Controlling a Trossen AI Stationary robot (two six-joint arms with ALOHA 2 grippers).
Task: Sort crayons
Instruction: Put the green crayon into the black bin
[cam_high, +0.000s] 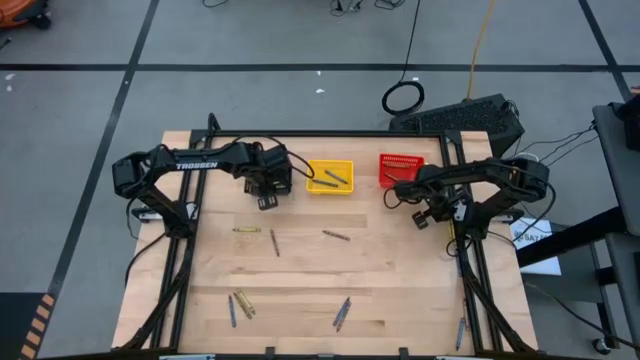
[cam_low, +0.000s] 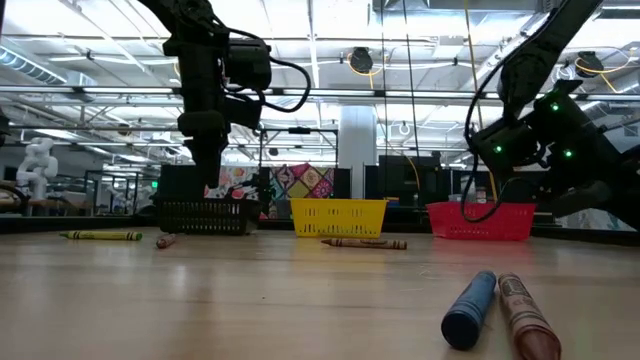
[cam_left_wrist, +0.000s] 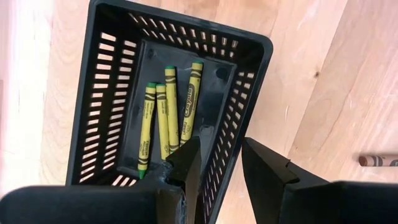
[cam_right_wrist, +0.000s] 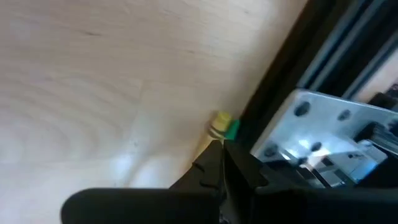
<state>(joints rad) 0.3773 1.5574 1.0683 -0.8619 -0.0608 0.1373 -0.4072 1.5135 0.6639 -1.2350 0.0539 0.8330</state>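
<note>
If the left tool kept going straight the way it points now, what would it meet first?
Probably the black basket: the left tool, open, hangs above its near wall, with four yellow crayons on the floor beyond. Depth is unclear.

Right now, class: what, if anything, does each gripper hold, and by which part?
Left gripper: nothing, fingers open above the black basket. Right gripper: shut on a yellow crayon, near one end.
</note>
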